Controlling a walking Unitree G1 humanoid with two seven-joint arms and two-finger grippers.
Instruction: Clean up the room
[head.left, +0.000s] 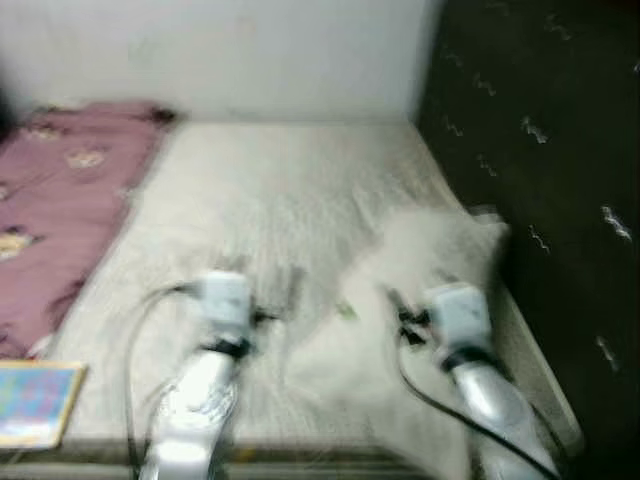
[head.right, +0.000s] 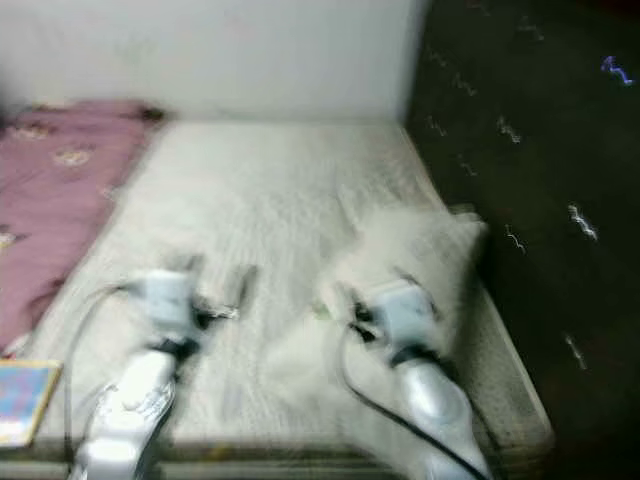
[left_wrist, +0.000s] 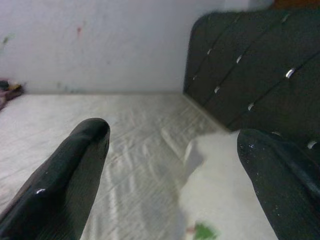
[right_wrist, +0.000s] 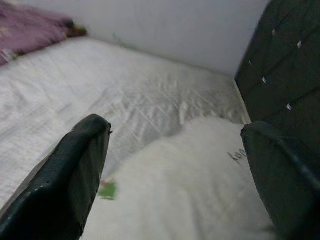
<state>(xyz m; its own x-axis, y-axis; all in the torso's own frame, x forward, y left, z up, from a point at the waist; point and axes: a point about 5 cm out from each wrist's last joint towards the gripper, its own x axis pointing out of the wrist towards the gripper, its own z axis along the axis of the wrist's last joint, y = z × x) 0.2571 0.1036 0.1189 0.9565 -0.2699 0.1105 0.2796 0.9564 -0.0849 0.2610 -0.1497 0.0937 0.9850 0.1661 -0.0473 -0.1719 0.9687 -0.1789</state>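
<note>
Two open grippers nearing the pillow

We hold our left gripper (left_wrist: 172, 165) and right gripper (right_wrist: 175, 170) wide apart, both empty. The white pillow (head.left: 420, 270) lies on the mattress (head.left: 270, 200) beside the dark headboard (head.left: 540, 180). We should pinch one corner firmly.

Silver arms (head.left: 200, 400), white wrist housings (head.left: 222, 297), looping black cables (head.left: 425, 395), black tapered fingers (left_wrist: 65, 175).
</note>
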